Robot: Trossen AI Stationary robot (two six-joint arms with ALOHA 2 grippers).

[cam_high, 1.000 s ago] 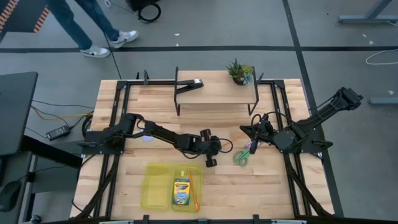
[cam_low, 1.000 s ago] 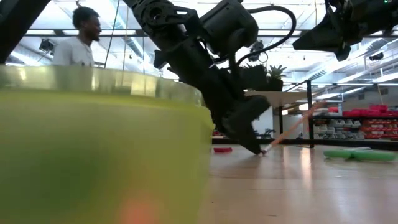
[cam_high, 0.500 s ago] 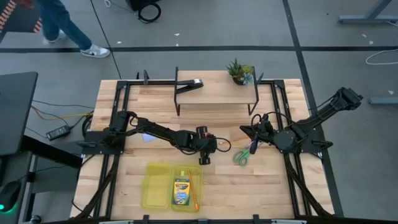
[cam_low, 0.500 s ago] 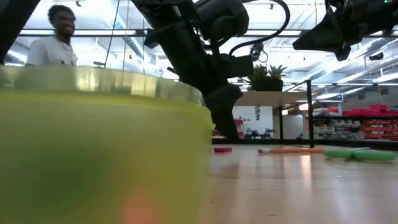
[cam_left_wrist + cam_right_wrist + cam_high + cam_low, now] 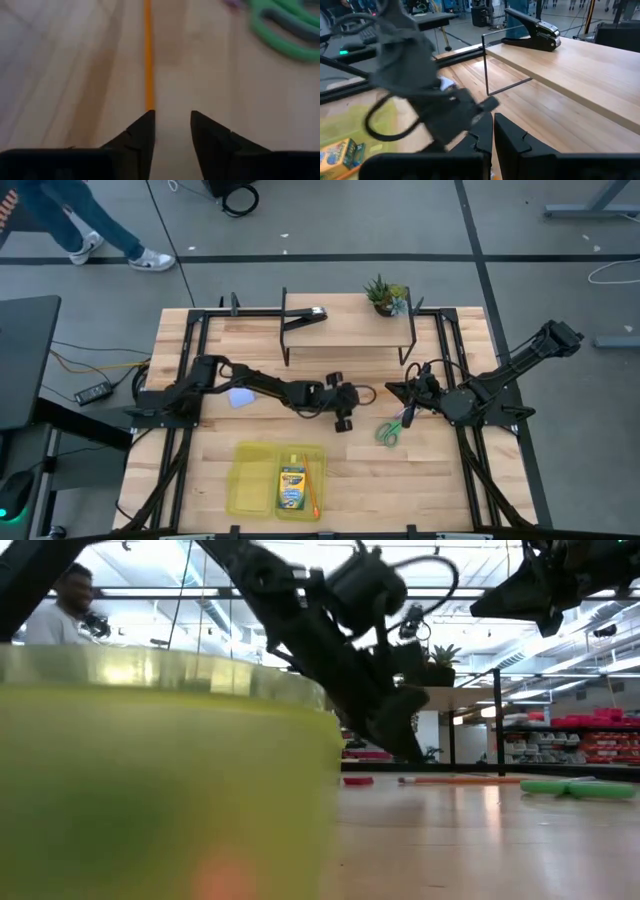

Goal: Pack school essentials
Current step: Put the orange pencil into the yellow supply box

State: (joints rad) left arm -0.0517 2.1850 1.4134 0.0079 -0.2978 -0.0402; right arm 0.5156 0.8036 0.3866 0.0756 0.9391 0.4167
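Note:
My left gripper (image 5: 343, 422) (image 5: 172, 117) hovers open just above the table's middle. An orange pencil (image 5: 148, 50) (image 5: 460, 780) lies flat on the wood, its near end right at one fingertip. Green-handled scissors (image 5: 388, 430) (image 5: 282, 30) lie flat to its right, with a pink-purple pencil (image 5: 408, 416) beside them. A short red piece (image 5: 358, 780) lies on the table. A pale bluish-white block (image 5: 242, 397) lies under the left arm. The crayon box (image 5: 292, 488) lies in the yellow-green tray (image 5: 250, 478). My right gripper (image 5: 398, 392) (image 5: 493, 125) waits shut, raised at the right.
A raised wooden shelf (image 5: 350, 330) at the back carries a black clip-like tool (image 5: 305, 315) and a small potted plant (image 5: 385, 295). The tray's wall (image 5: 150, 790) fills the low view's left. A thin orange stick (image 5: 313, 492) lies in the tray. A person (image 5: 65, 610) stands behind the table.
The orange pencil, which stood tilted with its far end raised and its near end under my left gripper's tip, has dropped flat onto the table. My left gripper has lifted off it and gone a little toward the far edge, its wrist turning.

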